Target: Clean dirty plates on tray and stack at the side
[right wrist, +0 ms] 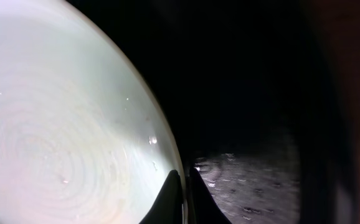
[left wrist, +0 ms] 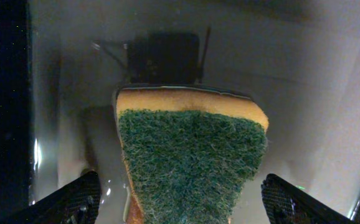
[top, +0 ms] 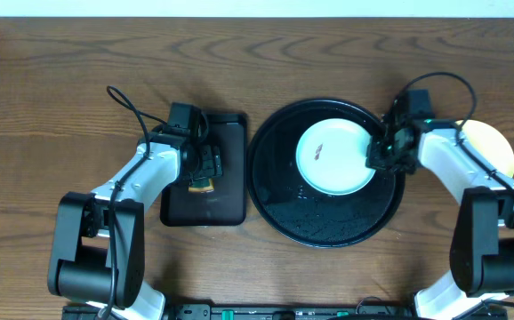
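The task is judged to be partly done. A yellow plate (top: 495,142) is seen off the tray (top: 279,200), on the surface at its 3 o'clock, half hidden by the right arm. Whether another plate lies under it cannot be told. One mint plate (top: 328,160) sits on the tray, toward 12 o'clock, and a brown smear (top: 317,149) is seen on it, so it is taken as unwiped. Its rim at 3 o'clock is pinched by the right jaws, pressed nearly together. The left jaws are spread either side of the sponge (left wrist: 189,158), over the small tray (top: 230,209) at 9 o'clock; contact cannot be confirmed. Wiping and stacking are judged undone.
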Tool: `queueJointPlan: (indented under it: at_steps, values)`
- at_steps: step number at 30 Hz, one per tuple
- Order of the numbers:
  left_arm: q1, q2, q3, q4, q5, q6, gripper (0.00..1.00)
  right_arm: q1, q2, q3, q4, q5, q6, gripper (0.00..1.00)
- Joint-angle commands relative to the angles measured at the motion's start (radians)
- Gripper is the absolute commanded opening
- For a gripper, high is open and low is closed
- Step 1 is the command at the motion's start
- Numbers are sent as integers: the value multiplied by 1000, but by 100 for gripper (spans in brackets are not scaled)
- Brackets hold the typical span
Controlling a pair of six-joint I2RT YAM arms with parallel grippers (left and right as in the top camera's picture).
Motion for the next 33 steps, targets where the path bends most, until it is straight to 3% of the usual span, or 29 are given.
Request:
queueJointPlan:
  at_steps: [1,8,12,17,19,23,26,27,28,29,33]
  values:
    - [-2,16,-6,-2,-7,0,84,28,-19,-17,16,17,20,1]
    - [-2,17,-6,5,-9,-1,84,35,-19,-17,32,44,-93,2]
    - [-2,17,-6,5,-6,-2,78,37,-19,-17,42,43,-92,3]
    - [-4,17,-6,4,17,-2,78,37,-19,-17,56,43,-92,4]
    - [-5,17,-6,5,17,-2,65,37,-19,-17,56,43,-92,5]
    - [-12,18,-6,5,17,-2,8,37,-19,-17,52,43,-93,7]
    - [-15,18,-6,10,13,-2,8,37,-19,-17,51,43,-93,8]
    - [-15,18,-5,17,13,-1,16,37,-19,-17,51,43,-93,7]
    - [-13,18,-2,18,13,-1,36,37,-19,-17,51,43,-93,8]
    - [-11,17,7,15,13,-1,39,37,-19,-17,52,43,-93,8]
    - [-12,17,23,19,13,-2,38,37,-19,-17,51,43,-93,8]
